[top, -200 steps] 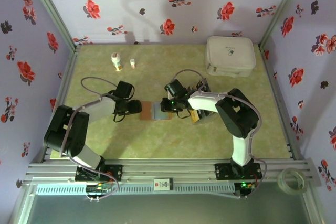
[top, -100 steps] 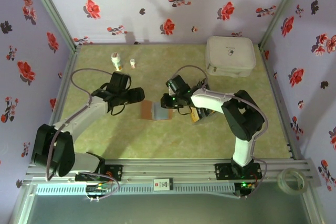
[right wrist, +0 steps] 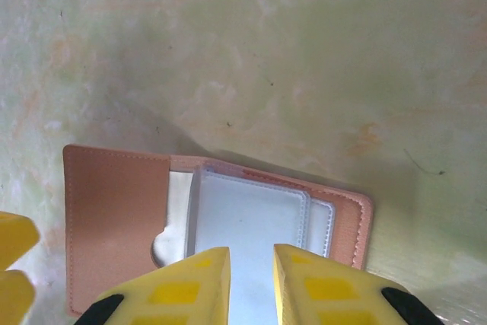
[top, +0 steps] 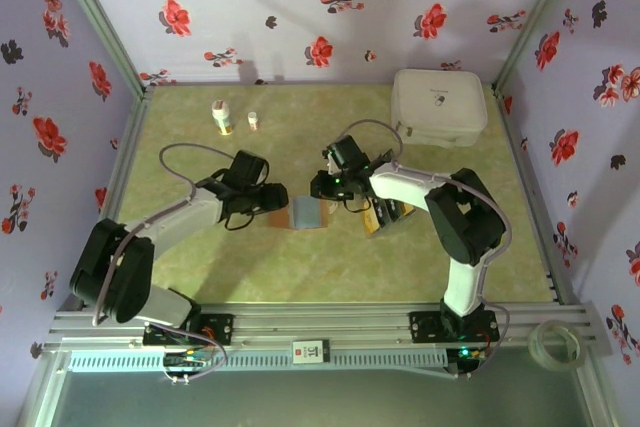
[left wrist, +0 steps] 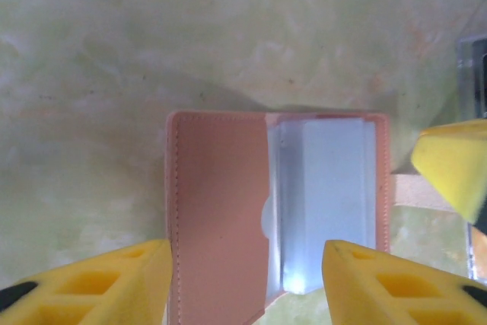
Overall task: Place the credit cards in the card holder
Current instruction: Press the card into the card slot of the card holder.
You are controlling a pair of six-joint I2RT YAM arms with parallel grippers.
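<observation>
Left jaws near half-hidden card holder point(left wrist: 217, 218), wide apart; right jaws barely apart above it

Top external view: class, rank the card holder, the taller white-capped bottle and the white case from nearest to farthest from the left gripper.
1. card holder, right beside the left gripper, mid-table.
2. taller bottle, back left of the table.
3. white case, back right corner.

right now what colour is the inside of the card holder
Pale grey-blue, inside a pinkish-brown cover; the card holder shows best in the left wrist view.
</observation>
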